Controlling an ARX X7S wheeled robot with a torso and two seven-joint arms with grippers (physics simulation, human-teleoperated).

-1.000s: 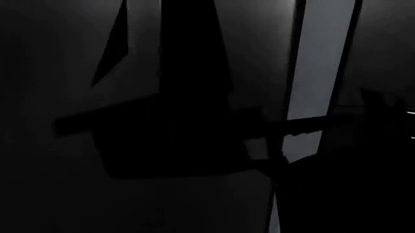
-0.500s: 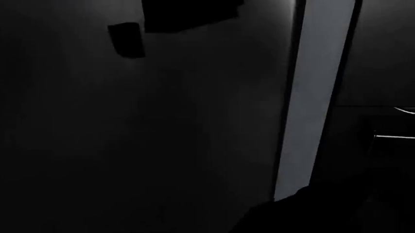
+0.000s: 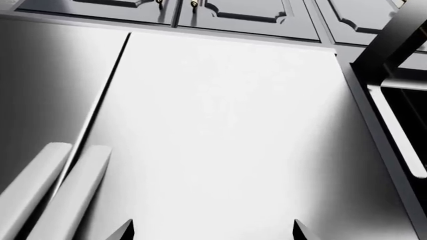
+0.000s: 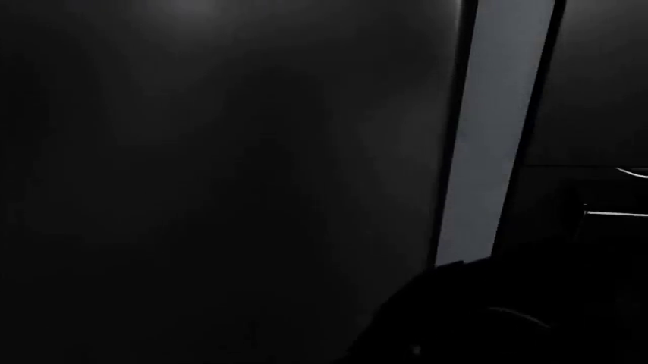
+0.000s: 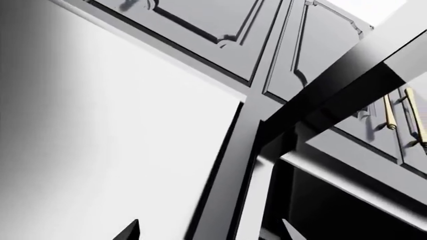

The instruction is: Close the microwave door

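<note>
Black pointed tips are all I can see of my left fingers [image 3: 127, 231]. They are set wide apart with nothing between them, hanging just off a broad brushed-steel panel [image 3: 227, 140]. My right fingers [image 5: 131, 230] are spread the same way and just as empty. I judge both pairs are open because a door wants a flat push, not a pinch.

Just beside my left fingers, two pale steel bar handles [image 3: 60, 190] run along the panel's dark seam. They make me think this is a refrigerator front, so it is only something I am passing, not my target.

Past the panel's edge, in my right wrist view, is the thing I am after: the black glossy slab of the microwave door [image 5: 333, 82]. It cuts across the view on a diagonal and seems to stand out from the wall, not flush with it. Under it are a pale horizontal bar [image 5: 347, 187] and a black cavity [image 5: 333, 215], so I take the door to be open and the task not yet done. My right fingers are near it but not touching. My left fingers are well off to the side, facing the steel. I judge the right pair is the one to reach the slab's free face and sweep it shut.

Farthest back are grey panelled cabinet doors [image 5: 200, 25] with slim brass handles [image 5: 390, 112]. My head view is almost wholly dark except for one pale grey vertical strip [image 4: 496, 129], and I cannot place anything by it.
</note>
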